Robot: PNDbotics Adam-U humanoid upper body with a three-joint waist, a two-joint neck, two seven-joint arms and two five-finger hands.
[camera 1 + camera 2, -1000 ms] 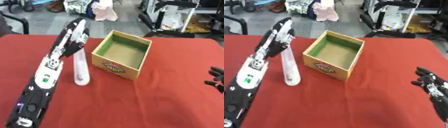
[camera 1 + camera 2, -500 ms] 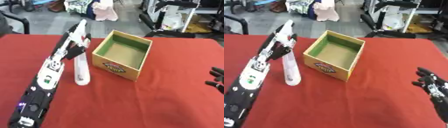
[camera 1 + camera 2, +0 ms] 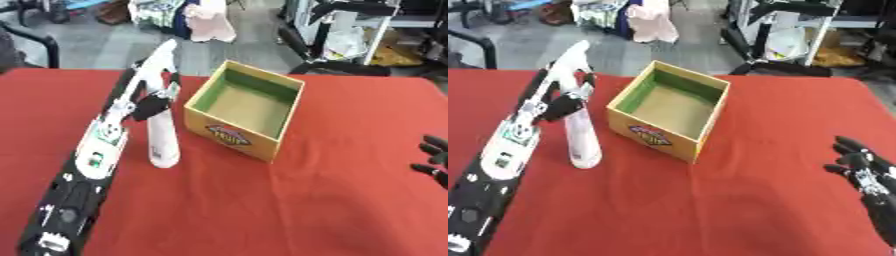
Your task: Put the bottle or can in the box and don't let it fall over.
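The bottle [image 3: 163, 141] stands upright on the red tabletop [image 3: 262, 205], just left of the box [image 3: 247, 115] with a narrow strip of cloth between them. It is white, smooth and slim, tapering a little toward the top, with a rounded base. Its upper part shows above the left hand's fingers.

The box is open-topped, set at an angle so one corner points toward the robot. Its outer walls are yellow with a printed diamond-shaped label on the near face; the inside walls are green and the floor is brown, like card. Nothing lies in it.

The tabletop is covered in a plain red cloth, flat and free of other things in front of and to the right of the box. Its far edge runs just behind the box.

The left hand comes in along a long black and white arm from the lower left. Its dark fingers are curled round the bottle near the top.

The right hand [image 3: 864, 170] shows at the right edge, well away from the box, black fingers spread and relaxed, holding nothing.
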